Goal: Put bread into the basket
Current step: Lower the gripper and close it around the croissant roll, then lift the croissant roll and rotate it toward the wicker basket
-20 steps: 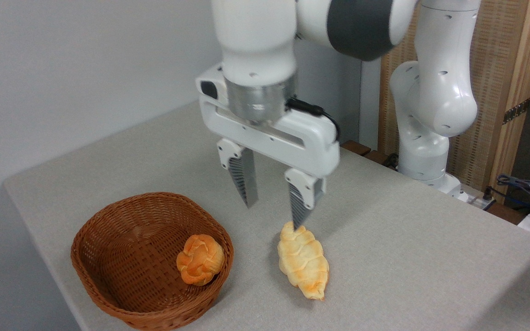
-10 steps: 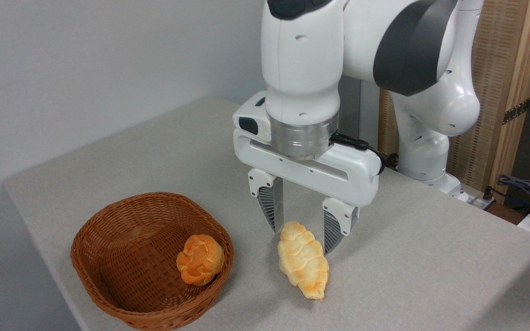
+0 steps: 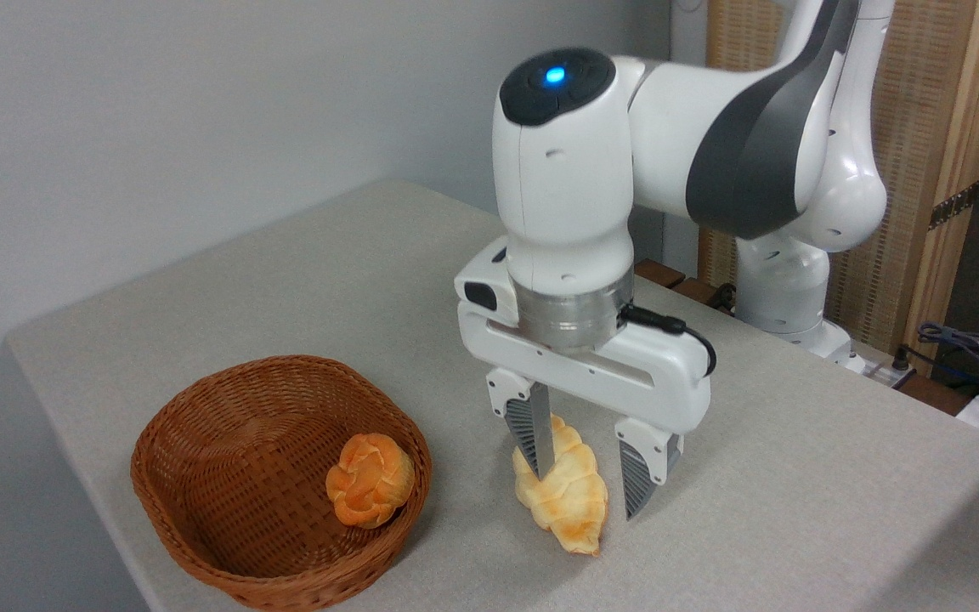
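Soft, even light fills the sharp picture; the arm point(image 3: 625, 170) casts a faint diffuse shadow on the table point(image 3: 795, 510), without glare.

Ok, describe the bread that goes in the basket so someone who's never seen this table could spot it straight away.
Find the brown wicker basket near the front left corner of the grey table; the bread lies on the tabletop just to its right, between the fingers of the robot's open tool. It is long, pale yellow and braided with a browned pointed end, unlike the small round orange bun inside the basket.
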`<state>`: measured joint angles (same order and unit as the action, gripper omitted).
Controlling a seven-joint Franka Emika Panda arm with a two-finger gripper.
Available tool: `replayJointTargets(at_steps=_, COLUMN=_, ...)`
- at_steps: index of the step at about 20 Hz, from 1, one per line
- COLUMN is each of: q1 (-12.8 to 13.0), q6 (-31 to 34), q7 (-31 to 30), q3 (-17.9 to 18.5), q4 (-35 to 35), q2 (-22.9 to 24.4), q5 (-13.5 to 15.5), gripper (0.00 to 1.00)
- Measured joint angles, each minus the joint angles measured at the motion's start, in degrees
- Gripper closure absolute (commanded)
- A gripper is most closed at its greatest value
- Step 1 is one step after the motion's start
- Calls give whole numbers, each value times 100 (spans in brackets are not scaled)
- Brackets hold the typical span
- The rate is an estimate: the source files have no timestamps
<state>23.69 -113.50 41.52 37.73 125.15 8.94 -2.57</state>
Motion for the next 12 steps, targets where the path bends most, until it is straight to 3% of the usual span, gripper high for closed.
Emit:
replayJointTargets(at_steps=7, q1=99, q6=-45, q7=0, q3=-23, q4=87, q2=-9, q5=-12, gripper=0)
replayJointTargets(at_steps=12, q1=512, q6=-247, q7=-2, q3=-47, q4=88, q2=-137, q5=-17, gripper=0)
